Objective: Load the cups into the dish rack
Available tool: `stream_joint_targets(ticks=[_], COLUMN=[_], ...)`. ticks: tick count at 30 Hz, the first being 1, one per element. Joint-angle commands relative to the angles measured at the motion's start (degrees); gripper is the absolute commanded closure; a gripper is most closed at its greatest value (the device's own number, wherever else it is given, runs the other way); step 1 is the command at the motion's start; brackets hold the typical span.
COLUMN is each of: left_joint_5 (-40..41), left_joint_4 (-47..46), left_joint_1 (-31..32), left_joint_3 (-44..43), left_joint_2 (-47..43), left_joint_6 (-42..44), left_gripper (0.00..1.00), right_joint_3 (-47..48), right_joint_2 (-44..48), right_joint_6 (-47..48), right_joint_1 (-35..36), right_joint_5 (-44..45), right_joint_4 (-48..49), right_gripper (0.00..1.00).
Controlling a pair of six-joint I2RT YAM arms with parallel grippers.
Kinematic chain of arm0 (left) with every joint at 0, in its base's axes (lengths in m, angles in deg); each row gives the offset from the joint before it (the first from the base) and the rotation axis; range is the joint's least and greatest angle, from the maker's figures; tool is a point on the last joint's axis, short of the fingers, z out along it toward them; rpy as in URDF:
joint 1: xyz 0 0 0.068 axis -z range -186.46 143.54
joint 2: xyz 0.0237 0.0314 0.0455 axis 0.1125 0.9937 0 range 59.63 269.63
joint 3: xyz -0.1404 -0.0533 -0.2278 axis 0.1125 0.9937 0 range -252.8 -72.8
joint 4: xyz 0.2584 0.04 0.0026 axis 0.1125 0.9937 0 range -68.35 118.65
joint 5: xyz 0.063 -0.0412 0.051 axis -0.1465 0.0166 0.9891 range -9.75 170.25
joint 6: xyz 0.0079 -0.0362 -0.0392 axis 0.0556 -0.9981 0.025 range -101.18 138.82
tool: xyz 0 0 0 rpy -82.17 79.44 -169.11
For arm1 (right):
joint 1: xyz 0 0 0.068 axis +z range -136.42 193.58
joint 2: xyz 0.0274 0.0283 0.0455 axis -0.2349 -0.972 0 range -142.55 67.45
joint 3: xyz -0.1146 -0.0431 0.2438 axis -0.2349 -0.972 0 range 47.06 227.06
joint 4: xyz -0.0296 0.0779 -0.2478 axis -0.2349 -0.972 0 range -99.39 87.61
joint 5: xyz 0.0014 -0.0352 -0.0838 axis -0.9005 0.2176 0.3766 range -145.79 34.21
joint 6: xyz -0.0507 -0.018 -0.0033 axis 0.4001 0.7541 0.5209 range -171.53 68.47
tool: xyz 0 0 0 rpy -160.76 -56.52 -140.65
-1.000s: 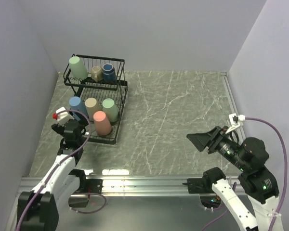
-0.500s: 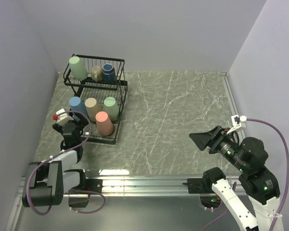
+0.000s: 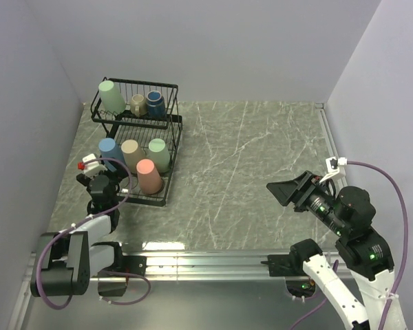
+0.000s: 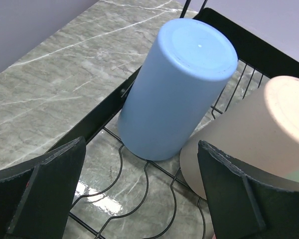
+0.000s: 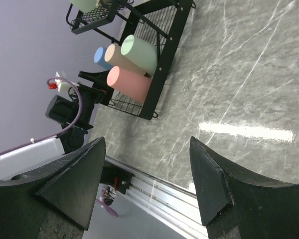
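The black two-tier dish rack [image 3: 174, 158] stands at the back left. Its upper basket holds a pale green cup [image 3: 111, 96], a small beige mug [image 3: 138, 104] and a dark-blue cup [image 3: 155, 104]. The lower tier holds light blue [image 3: 110, 150], beige [image 3: 131, 152], pale green [image 3: 157, 155] and salmon [image 3: 147, 176] cups, bottoms up. My left gripper [image 4: 142, 149] is open and empty just before the light blue cup [image 4: 174, 89] and beige cup [image 4: 249, 134], over the rack's wires [image 4: 148, 169]. My right gripper [image 3: 286, 192] is open and empty, raised at the right, far from the rack [image 5: 167, 55].
Grey walls close in the left, back and right sides. A metal rail [image 3: 206, 258] runs along the near table edge. The left arm [image 5: 65, 109] with its purple cable sits low beside the rack's near left corner.
My left gripper has stayed almost in place near the rack's front left corner. My right gripper has shifted slightly left and up. The cups have not moved.
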Motion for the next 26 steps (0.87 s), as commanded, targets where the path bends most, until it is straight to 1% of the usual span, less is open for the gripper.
stream_joint_targets(ticks=[1,6,12,20,22,26], left_joint_5=[0.14,0.93,1.9,1.46,1.28,0.93], left_joint_4=[-3.27,-1.87,-2.39,-2.39,-2.31,-2.13], left_joint_1=[0.68,0.86,0.86,0.86,0.95,0.95], left_joint_3=[-0.85,-0.76,0.55,0.91,0.73,0.47], left_joint_2=[-1.18,-2.24,-4.08,-4.17,-4.0,-3.65], left_joint_6=[0.88,0.26,-1.14,-1.41,-1.41,-1.23], left_gripper=[0.0,0.0,0.01,0.01,0.01,0.01], right_joint_3=[-0.9,-1.26,-1.17,0.15,-0.2,0.23], right_joint_2=[-0.33,-0.33,-0.68,-1.47,-1.56,-3.75], right_joint_6=[-0.74,-0.3,1.19,3.13,3.74,4.53], right_joint_1=[0.14,0.14,0.23,0.14,0.14,0.14], right_joint_5=[0.36,0.27,0.0,1.06,0.8,1.32], right_joint_4=[2.72,1.59,0.7,-0.88,-0.27,-0.26], right_gripper=[0.25,0.25,0.25,0.25,0.27,0.27])
